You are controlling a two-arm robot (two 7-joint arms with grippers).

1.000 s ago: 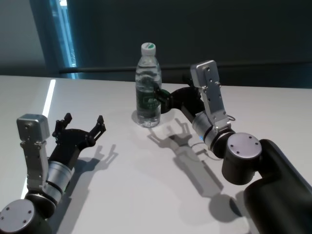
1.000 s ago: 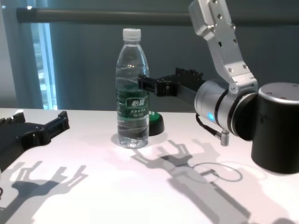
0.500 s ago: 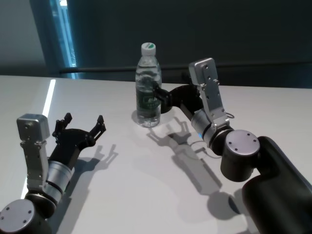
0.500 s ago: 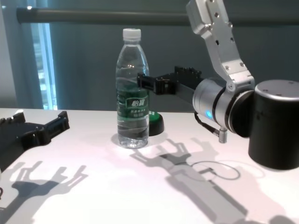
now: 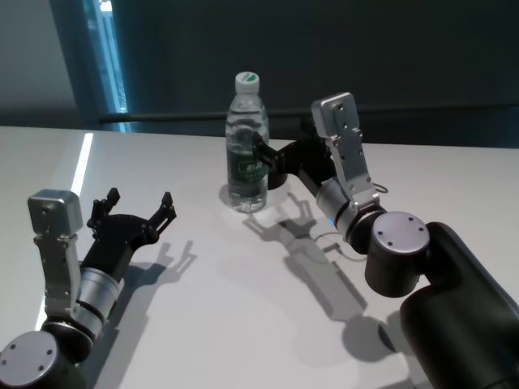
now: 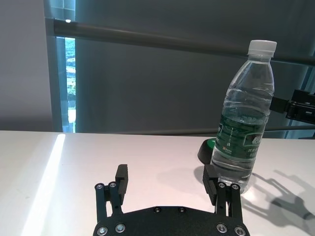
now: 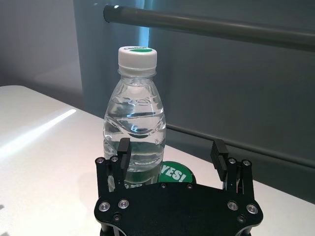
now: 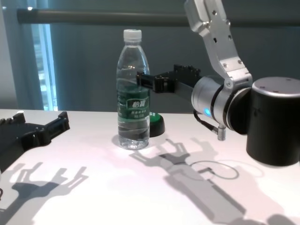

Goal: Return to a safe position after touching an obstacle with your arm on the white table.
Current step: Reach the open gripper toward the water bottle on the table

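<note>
The obstacle, a clear water bottle point(image 5: 246, 146) with a white cap and a green label, stands upright on the white table point(image 5: 211, 292). My right gripper point(image 5: 264, 159) is open and held level at label height beside the bottle point(image 8: 133, 93). In the right wrist view, one fingertip point(image 7: 123, 146) overlaps the side of the bottle point(image 7: 135, 129), which appears partly between the fingers. My left gripper point(image 5: 140, 199) rests open low over the table's near left, well apart from the bottle point(image 6: 243, 132).
A low black-and-green round puck point(image 8: 156, 123) sits just behind the bottle, below my right gripper. A dark rail point(image 8: 103, 17) and a wall run along the far edge of the table. My right forearm and elbow point(image 5: 397, 251) hang over the table's right half.
My right arm's wrist and elbow have edged slightly left, and its gripper has risen a little beside the bottle. Neither the bottle nor the left arm has moved.
</note>
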